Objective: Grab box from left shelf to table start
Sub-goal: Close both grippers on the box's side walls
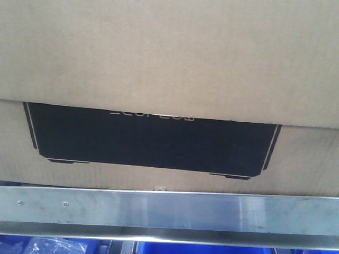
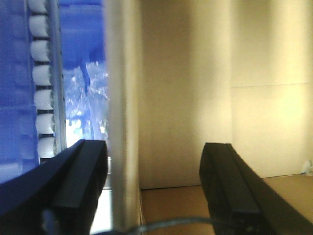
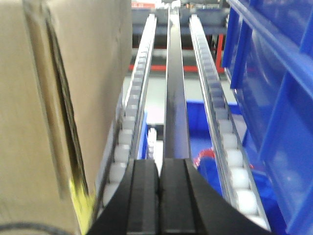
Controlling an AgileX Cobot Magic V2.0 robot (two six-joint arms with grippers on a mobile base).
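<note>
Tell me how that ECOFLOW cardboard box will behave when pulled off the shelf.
Likely stiff: the box is corrugated cardboard with flat, uncreased faces. Probably too bulky for a one-sided grab, since it fills the front view. It may slide easily, as white rollers run alongside it.

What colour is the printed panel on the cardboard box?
The panel is black with thin white border lines; best seen in the exterior front-facing view.
</note>
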